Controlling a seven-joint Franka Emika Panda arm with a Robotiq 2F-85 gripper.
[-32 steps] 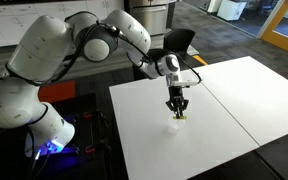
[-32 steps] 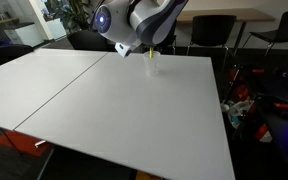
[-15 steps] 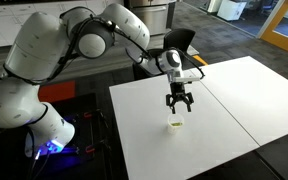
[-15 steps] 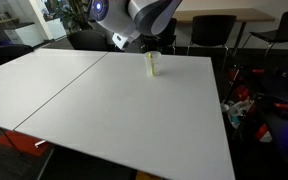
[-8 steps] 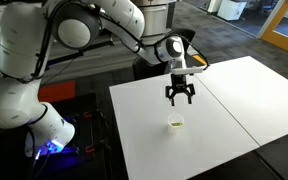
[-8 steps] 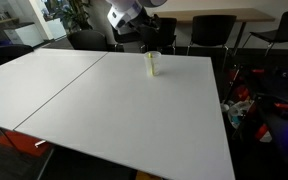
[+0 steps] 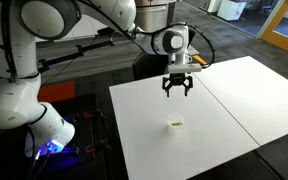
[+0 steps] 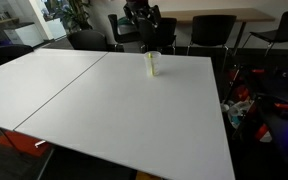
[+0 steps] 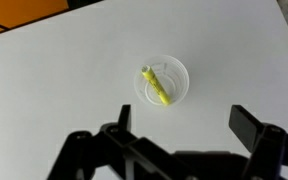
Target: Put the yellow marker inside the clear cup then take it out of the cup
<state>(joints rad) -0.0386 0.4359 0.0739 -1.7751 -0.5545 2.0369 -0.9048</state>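
The clear cup (image 9: 162, 82) stands upright on the white table, with the yellow marker (image 9: 156, 86) leaning inside it. In both exterior views the cup (image 7: 175, 124) (image 8: 152, 64) shows small, with yellow inside. My gripper (image 7: 178, 92) hangs well above the cup, open and empty. In the wrist view its two fingers sit at the bottom edge, wide apart, and the gripper (image 9: 184, 125) points down at the table just short of the cup. In an exterior view the gripper (image 8: 144, 25) sits high at the top, behind the cup.
The white table (image 7: 214, 120) is made of two tops with a seam running between them. Black chairs (image 8: 212, 32) stand along its far side. The robot's base (image 7: 39, 125) sits off one table edge, and clutter lies on the floor (image 8: 246, 105).
My gripper has risen up and away from the cup, opening wide. The marker stays in the cup. The arm has swung higher over the table.
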